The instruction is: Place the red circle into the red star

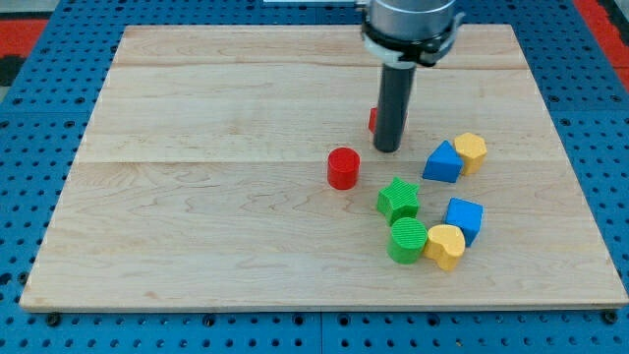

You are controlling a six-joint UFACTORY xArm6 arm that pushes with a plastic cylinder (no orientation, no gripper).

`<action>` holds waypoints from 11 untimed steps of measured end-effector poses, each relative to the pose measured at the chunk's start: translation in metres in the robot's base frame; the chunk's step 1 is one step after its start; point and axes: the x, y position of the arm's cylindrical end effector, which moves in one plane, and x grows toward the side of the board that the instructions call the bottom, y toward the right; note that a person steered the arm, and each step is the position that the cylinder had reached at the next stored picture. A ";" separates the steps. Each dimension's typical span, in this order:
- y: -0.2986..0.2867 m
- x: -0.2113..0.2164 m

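Pale wooden board (197, 197) on blue pegboard (29, 324).

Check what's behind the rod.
A sliver of a red block shows at the rod's left edge, behind my tip. Presumably the red star, but its shape is covered.

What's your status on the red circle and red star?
My tip sits up-right of the red circle, apart from it. Red star mostly hidden behind my rod. Nothing lies between circle and star but my tip.
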 end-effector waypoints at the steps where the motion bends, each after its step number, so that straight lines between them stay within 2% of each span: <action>1: 0.000 -0.023; 3: -0.148 0.019; 4: -0.091 0.063; 5: -0.055 0.064; 6: -0.001 0.036; 8: 0.059 0.053; 9: 0.048 0.002; 10: 0.006 -0.019; 11: 0.011 -0.002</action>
